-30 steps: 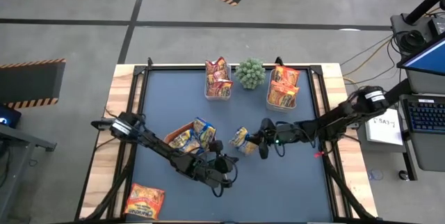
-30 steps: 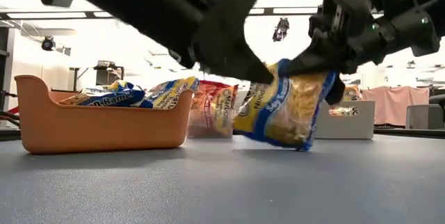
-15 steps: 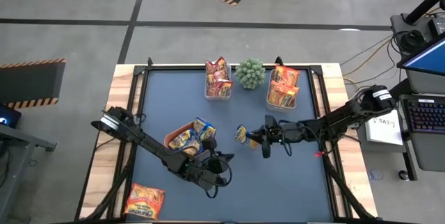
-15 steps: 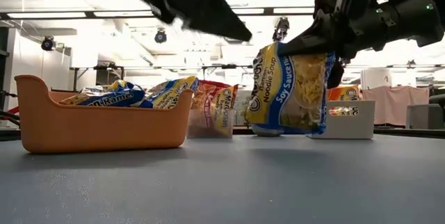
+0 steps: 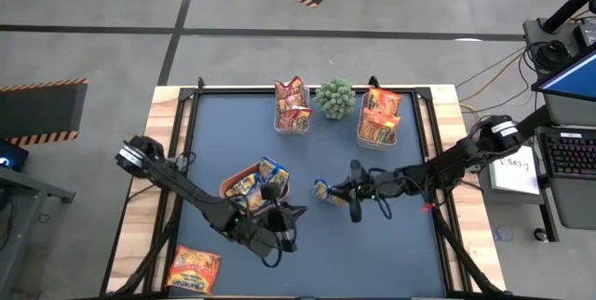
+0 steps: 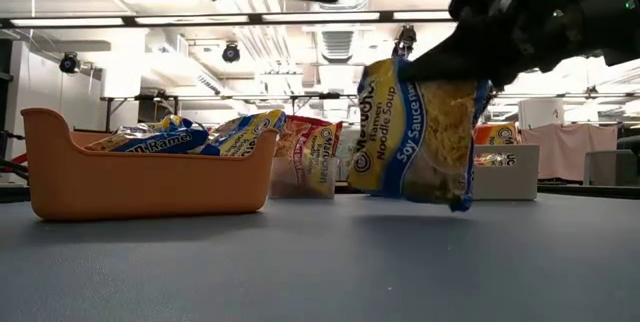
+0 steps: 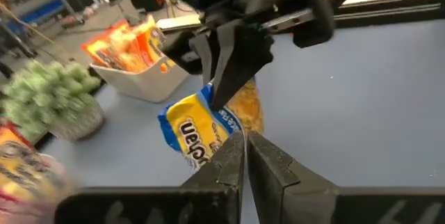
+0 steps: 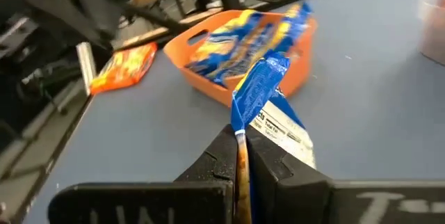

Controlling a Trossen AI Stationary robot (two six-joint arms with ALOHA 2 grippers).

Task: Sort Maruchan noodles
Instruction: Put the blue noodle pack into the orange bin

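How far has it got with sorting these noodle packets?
Mostly sorted: yellow-and-blue packets lie in the orange tray, red ones fill the left tub and orange ones the right tub. The right gripper holds one yellow-and-blue packet off the table. One orange packet waits at the table's edge. The left gripper is shut, empty.

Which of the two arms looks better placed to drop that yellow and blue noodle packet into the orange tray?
Probably the right arm: its claw already pinches the yellow-blue packet clear of the table, near the orange tray. The left claw is shut and holds nothing.
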